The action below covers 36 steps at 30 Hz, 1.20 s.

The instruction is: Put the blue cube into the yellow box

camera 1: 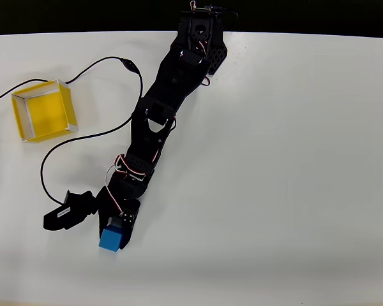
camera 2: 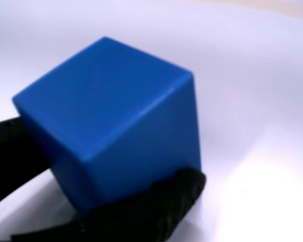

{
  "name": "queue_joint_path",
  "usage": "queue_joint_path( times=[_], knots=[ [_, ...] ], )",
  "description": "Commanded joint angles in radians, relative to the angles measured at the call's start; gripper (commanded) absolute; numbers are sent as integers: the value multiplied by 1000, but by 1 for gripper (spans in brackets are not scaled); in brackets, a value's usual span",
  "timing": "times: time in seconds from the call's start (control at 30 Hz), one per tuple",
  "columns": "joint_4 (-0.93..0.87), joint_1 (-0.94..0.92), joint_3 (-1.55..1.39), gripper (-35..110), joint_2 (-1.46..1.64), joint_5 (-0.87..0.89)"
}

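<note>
Well away from the yellow box (camera 1: 43, 113), on the white tabletop (camera 1: 274, 191), my pincer (camera 1: 110, 234) was clamped on the blue cube (camera 1: 112, 240), securing it for carrying.

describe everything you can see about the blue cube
The blue cube is a small solid block, bright blue, with plain matte faces and slightly rounded edges. In the overhead view it sits at the tip of the black arm, low and left of centre on the white table, far from the yellow box. In the wrist view it looks tilted, one corner toward the camera, with the claw's black fingers pressed against two opposite sides.
</note>
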<state>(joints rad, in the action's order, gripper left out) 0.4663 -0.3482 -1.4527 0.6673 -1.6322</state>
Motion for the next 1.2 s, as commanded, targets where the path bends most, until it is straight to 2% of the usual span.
queue_joint_path(
  times=[0.0,0.37,0.93,1.17],
  knots=[
    [23,-14,67,14,117,-37],
    [-29,-69,-371,14,627,-38],
    [-109,-301,-943,14,1347,-81],
    [-325,-430,-1026,14,1520,-80]
  ],
)
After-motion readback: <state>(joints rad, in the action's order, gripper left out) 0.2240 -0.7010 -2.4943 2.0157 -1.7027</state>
